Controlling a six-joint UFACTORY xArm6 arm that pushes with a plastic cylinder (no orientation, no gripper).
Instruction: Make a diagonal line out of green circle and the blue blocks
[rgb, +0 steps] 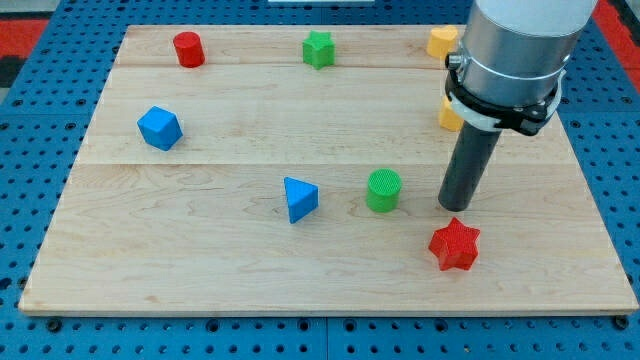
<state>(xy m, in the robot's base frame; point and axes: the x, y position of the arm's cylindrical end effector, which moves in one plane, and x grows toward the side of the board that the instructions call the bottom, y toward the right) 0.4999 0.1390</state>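
The green circle (383, 190) stands a little right of the board's middle. The blue triangle (299, 198) lies to its left at about the same height. The blue cube (159, 128) sits far to the view's left, higher up. My tip (455, 206) rests on the board just right of the green circle, apart from it, and just above the red star (455, 245).
A red cylinder (188, 49) and a green star (318, 48) sit along the top edge. One yellow block (441, 41) is at the top right, another yellow block (449, 114) is partly hidden behind the arm. The wooden board (200, 270) lies on blue pegboard.
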